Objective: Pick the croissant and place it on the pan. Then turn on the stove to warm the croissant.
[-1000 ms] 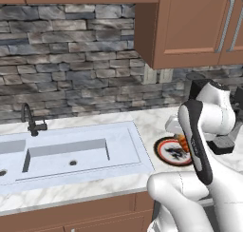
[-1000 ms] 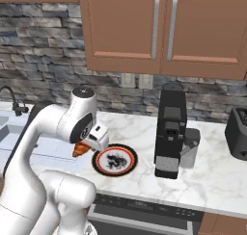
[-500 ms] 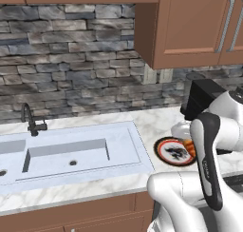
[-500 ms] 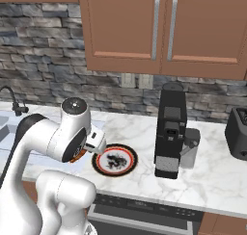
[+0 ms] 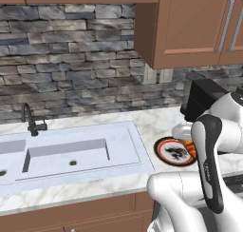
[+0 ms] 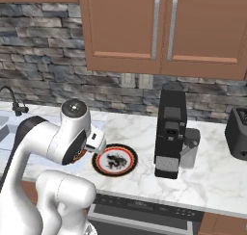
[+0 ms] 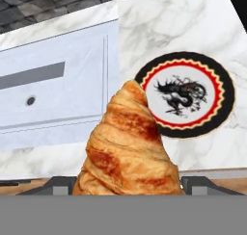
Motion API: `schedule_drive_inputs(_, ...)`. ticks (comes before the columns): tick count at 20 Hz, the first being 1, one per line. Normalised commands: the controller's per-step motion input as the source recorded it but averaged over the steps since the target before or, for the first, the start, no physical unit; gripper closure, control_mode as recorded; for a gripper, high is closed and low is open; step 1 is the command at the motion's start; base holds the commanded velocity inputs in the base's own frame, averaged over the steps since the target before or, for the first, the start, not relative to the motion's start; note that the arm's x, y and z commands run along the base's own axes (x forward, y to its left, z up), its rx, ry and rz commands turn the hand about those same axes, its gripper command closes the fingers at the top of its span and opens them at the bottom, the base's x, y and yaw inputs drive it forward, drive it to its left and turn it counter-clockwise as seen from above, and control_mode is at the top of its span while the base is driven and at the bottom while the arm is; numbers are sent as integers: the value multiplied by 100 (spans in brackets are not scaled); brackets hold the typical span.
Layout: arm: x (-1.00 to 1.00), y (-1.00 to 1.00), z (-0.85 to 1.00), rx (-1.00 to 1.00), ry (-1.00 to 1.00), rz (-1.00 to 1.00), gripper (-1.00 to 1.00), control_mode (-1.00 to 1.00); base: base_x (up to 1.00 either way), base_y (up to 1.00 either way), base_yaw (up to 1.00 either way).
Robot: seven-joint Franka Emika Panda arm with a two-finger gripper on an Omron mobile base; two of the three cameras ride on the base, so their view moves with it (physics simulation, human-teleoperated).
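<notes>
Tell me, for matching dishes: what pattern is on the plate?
Black dragon on white, red scalloped border, black rim: plate, hand view.

Open marble counter around plate; coffee machine perhaps crowding its right.

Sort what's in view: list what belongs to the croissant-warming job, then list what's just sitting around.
Job:
- croissant, held in the gripper, above the counter

Just lying about:
- red-rimmed plate, nothing on it
- coffee machine
- sink and faucet
- toaster
</notes>
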Motion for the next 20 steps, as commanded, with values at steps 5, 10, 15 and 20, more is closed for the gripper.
schedule_drive_inputs(5,0,0,0,0,-4,0,100,100,0,0,0)
schedule_drive_inputs(10,0,0,0,0,0,0,100,100,0,0,0)
schedule_drive_inputs(15,0,0,0,0,0,0,100,100,-5,0,0)
schedule_drive_inputs(20,0,0,0,0,0,0,100,100,-45,0,0)
